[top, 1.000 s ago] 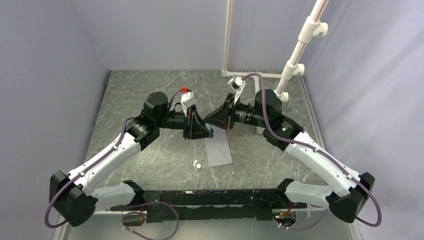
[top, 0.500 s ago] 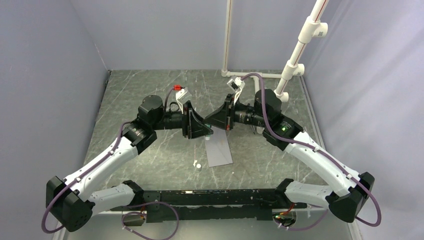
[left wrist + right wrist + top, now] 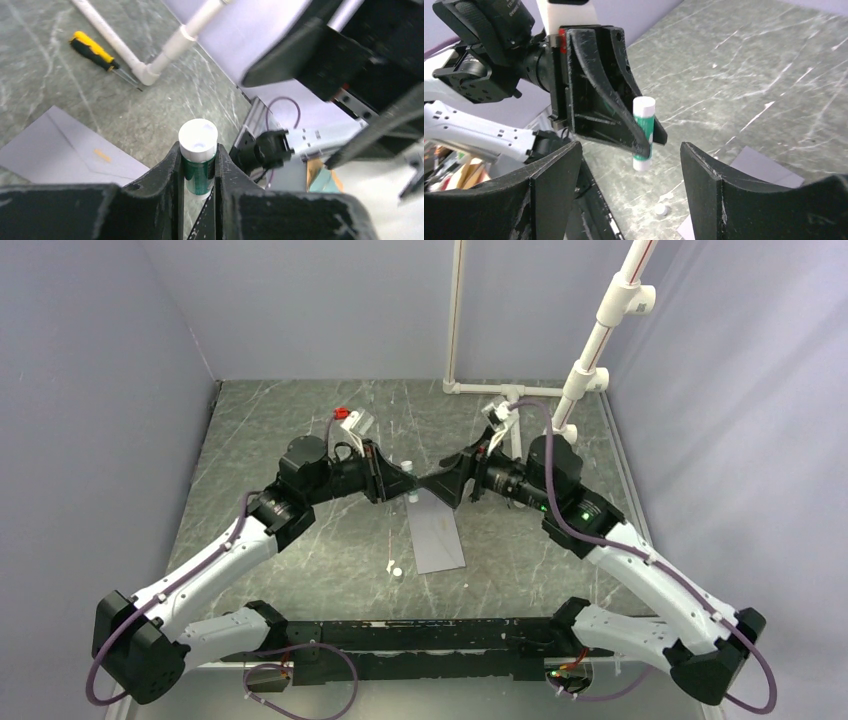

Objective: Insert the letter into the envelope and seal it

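Note:
The grey envelope (image 3: 438, 540) lies flat on the marbled table, also seen in the left wrist view (image 3: 55, 145) and at the lower right of the right wrist view (image 3: 759, 165). The letter is out of view. My left gripper (image 3: 412, 490) (image 3: 198, 150) hangs above the envelope's far end, shut on an upright green glue stick (image 3: 198, 165) (image 3: 643, 135) with white ends. My right gripper (image 3: 445, 487) (image 3: 629, 145) faces it from the right, open, with nothing between its fingers, a short gap away from the stick.
A small white round piece (image 3: 397, 570) (image 3: 662, 210) lies on the table left of the envelope's near end. A yellow-handled screwdriver (image 3: 95, 50) lies by the white pipe frame (image 3: 455, 320) at the back. Grey walls close in the sides.
My right gripper has opened wide and drawn back to the right. My left gripper has turned and moved a little with the glue stick still in it.

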{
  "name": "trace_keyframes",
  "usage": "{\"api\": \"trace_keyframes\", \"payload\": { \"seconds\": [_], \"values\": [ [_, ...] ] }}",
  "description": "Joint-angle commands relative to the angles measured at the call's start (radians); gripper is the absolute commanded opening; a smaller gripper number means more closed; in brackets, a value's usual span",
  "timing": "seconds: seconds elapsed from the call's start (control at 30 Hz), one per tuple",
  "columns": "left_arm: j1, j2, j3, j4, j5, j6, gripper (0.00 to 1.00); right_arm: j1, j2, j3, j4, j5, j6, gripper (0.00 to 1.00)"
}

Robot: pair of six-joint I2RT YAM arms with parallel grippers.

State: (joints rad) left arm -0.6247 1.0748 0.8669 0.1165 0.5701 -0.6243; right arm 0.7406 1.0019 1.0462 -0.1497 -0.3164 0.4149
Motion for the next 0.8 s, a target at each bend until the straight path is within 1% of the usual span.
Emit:
{"api": "trace_keyframes", "payload": {
  "seconds": [0.0, 0.07, 0.17, 0.33, 0.47, 0.53, 0.6, 0.7, 0.77],
  "values": [
    [0.006, -0.04, 0.014, -0.024, -0.239, -0.163, 0.03, 0.018, -0.044, -0.024, 0.015, 0.097, -0.133, 0.75],
    [0.005, -0.045, 0.041, -0.067, -0.29, -0.218, 0.02, 0.041, -0.022, -0.015, -0.039, 0.142, -0.194, 0.75],
    [0.005, -0.05, 0.065, -0.106, -0.331, -0.273, 0.02, 0.078, 0.004, -0.006, -0.066, 0.201, -0.247, 0.75],
    [0.005, -0.039, 0.066, -0.065, -0.315, -0.338, 0.02, 0.13, 0.063, 0.023, -0.042, 0.222, -0.264, 0.75],
    [0.006, -0.043, 0.068, -0.063, -0.322, -0.359, 0.02, 0.143, 0.088, 0.029, 0.011, 0.231, -0.278, 0.74],
    [0.006, -0.046, 0.083, -0.087, -0.327, -0.358, 0.02, 0.143, 0.099, 0.041, 0.024, 0.236, -0.297, 0.73],
    [0.006, -0.044, 0.091, -0.087, -0.311, -0.364, 0.03, 0.143, 0.121, 0.062, 0.028, 0.232, -0.303, 0.71],
    [0.007, -0.036, 0.094, -0.057, -0.274, -0.379, 0.04, 0.143, 0.177, 0.101, 0.02, 0.22, -0.299, 0.65],
    [0.006, -0.035, 0.099, -0.067, -0.276, -0.376, 0.04, 0.143, 0.198, 0.114, 0.024, 0.223, -0.286, 0.62]
  ]
}}
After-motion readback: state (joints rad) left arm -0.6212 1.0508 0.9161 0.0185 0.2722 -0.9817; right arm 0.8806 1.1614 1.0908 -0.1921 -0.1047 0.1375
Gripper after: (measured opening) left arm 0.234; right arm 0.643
